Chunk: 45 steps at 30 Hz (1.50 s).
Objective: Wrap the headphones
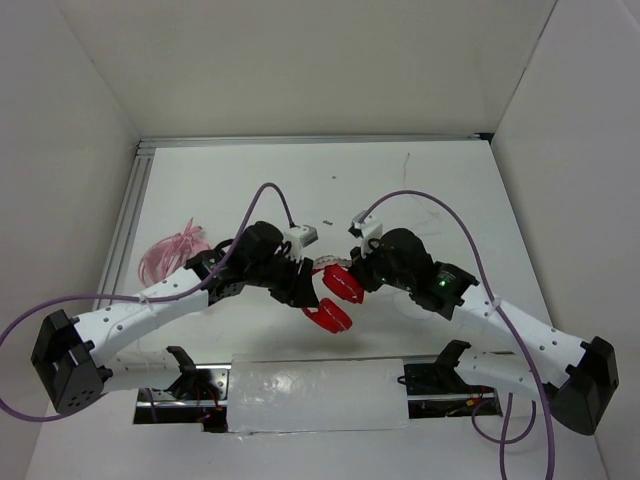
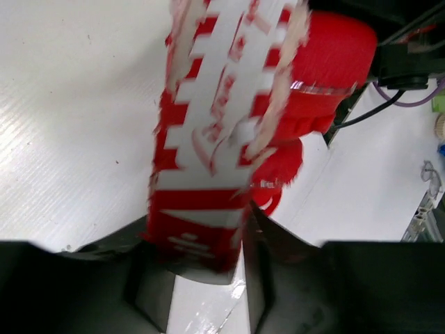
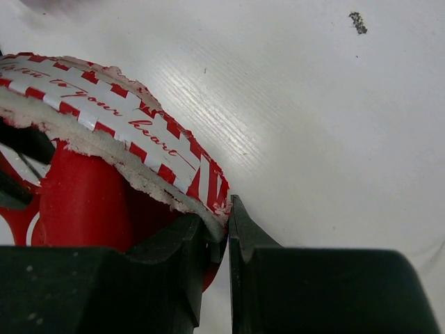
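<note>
Headphones [image 1: 335, 297], headband [image 3: 125, 125] running left-right, cups [image 1: 328, 317] nearward, right jaws gripping headband, left jaws open around it.

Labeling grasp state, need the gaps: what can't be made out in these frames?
- Top view: jaws at the headphones hidden under left arm and right arm.
- Left wrist: headband print motion-blurred.
- Cable: not seen in any view.
- Top view: pink bundle too small to identify.
</note>
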Each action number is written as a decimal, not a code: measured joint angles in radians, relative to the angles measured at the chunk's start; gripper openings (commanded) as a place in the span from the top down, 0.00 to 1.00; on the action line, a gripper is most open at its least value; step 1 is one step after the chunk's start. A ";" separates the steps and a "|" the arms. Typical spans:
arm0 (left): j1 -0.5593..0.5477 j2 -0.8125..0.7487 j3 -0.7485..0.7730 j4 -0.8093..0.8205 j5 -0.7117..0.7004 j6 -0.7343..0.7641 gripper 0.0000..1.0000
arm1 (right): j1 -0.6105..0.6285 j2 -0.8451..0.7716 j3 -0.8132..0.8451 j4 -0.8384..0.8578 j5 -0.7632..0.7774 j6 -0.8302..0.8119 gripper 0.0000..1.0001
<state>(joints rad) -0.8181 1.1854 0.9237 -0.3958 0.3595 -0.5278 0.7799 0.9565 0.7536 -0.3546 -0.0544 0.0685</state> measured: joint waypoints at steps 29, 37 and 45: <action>-0.026 -0.004 0.063 -0.091 -0.184 -0.002 1.00 | 0.055 0.002 0.118 -0.012 0.120 0.035 0.00; 0.062 -0.015 0.063 -0.125 -0.223 -0.067 1.00 | 0.055 0.000 0.246 -0.026 0.260 0.113 0.00; 0.313 -0.109 0.126 -0.141 -0.130 -0.081 1.00 | 0.053 -0.295 -0.053 0.077 0.294 0.152 0.00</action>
<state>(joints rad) -0.5049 1.0767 1.0492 -0.5369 0.2295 -0.6090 0.8333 0.6617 0.7006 -0.2771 0.2394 0.2207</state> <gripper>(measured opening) 0.391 0.994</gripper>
